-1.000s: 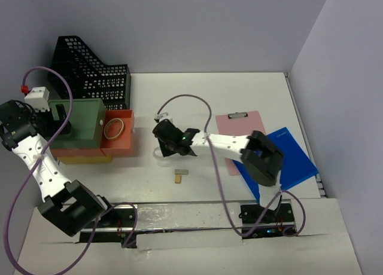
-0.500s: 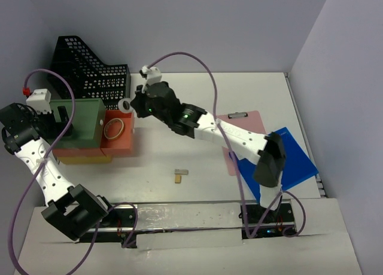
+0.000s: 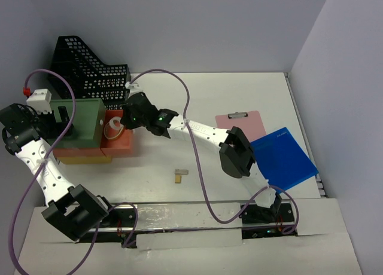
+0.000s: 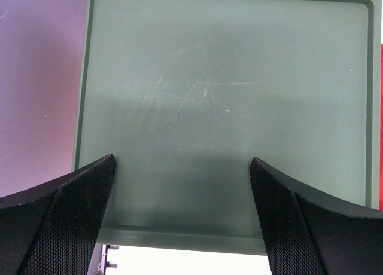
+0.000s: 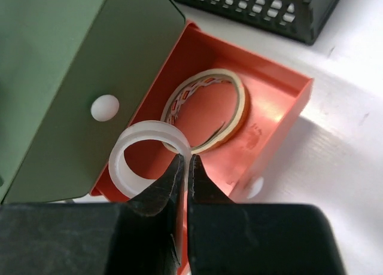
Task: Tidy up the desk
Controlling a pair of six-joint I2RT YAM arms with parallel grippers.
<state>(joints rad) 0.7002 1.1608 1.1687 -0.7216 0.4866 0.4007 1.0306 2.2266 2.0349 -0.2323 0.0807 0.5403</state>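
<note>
Desk (image 5: 350,116) lies below right pincer (image 5: 185,162), which pinches white ring (image 5: 146,127).

Even, soft light fills my overhead view of the white desk (image 3: 239,92), with only faint shadows. On my left wrist camera, a broad shadow darkens the scratched green box top (image 4: 227,78); on my right, the orange drawer (image 5: 272,104) is crisp, shadowing the desk.
</note>
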